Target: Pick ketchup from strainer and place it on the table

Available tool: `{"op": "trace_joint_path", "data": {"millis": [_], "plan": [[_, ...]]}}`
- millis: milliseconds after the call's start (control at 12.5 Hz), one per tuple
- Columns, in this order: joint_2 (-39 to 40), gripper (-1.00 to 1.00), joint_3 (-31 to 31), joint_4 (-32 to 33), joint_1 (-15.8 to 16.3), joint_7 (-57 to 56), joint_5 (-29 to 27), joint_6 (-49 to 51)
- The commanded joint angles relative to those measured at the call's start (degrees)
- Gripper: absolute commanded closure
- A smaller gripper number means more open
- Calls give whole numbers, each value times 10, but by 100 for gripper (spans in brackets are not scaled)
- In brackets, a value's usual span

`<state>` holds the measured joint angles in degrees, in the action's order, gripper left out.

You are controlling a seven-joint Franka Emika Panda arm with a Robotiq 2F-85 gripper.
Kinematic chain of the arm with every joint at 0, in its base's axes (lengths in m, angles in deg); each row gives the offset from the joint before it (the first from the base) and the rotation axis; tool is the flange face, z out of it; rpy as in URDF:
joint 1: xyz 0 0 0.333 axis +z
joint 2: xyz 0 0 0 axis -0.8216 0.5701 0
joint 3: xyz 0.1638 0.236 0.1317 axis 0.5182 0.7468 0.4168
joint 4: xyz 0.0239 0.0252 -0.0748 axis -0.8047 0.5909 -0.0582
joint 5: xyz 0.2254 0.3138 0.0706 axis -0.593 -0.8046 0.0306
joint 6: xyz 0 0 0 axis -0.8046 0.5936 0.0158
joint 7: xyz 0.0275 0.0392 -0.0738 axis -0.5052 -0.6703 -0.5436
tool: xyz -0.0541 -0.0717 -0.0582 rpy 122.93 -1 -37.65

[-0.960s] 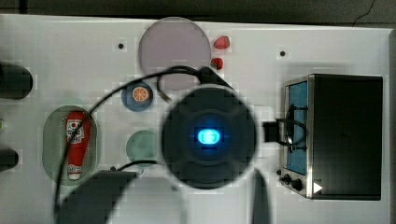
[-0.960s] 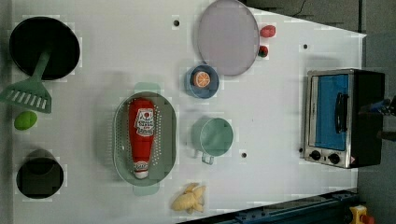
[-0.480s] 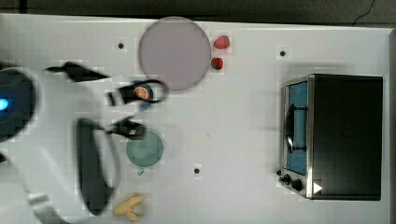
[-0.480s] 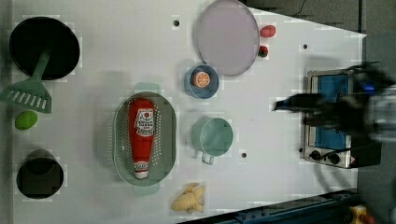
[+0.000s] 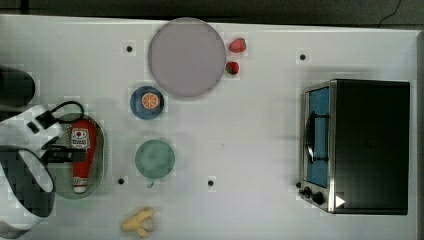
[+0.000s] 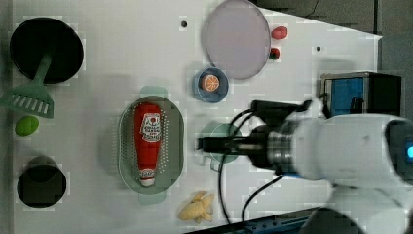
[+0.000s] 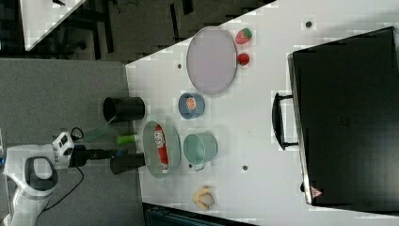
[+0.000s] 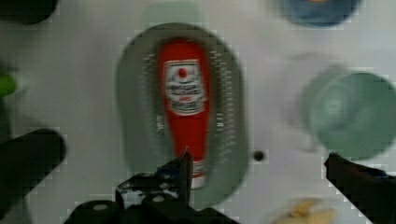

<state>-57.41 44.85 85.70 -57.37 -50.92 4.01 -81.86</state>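
The ketchup [image 5: 83, 155] [image 6: 149, 141] [image 7: 160, 148] [image 8: 186, 102] is a red squeeze bottle with a white label. It lies lengthwise in the pale green strainer [image 5: 101, 150] [image 6: 174, 146] [image 7: 174, 150] [image 8: 135, 116] on the white table [image 5: 250, 150]. My gripper [image 5: 65, 154] [image 6: 207, 145] [image 7: 113, 153] [image 8: 268, 175] hangs well above the table by the strainer. It is open wide with nothing between its fingers. In the wrist view one fingertip [image 8: 183, 170] lies over the bottle's cap end and the other fingertip [image 8: 355, 177] is far off near the green cup.
A green cup [image 5: 155, 159] stands beside the strainer, with a blue bowl holding an orange slice [image 5: 147, 102] and a lilac plate [image 5: 186, 56] past it. Two strawberries [image 5: 237, 46], a toaster oven [image 5: 360, 145], a yellow item [image 5: 137, 222], black cups [image 6: 41, 181] and a green spatula [image 6: 29, 100] also sit here.
My arm has swung from the middle of the table to the top view's left, over the strainer. In the left view it has come in from the right. Nothing on the table moved.
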Motion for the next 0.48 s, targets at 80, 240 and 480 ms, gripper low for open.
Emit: {"op": "trace_joint_path", "data": {"millis": [80,240,480], "plan": [[32,-100,10,28,-6,37,13,-82],[60,-100,10,60,0,43,37,-150],[104,-100,8,110,0,43,64,-257]]}}
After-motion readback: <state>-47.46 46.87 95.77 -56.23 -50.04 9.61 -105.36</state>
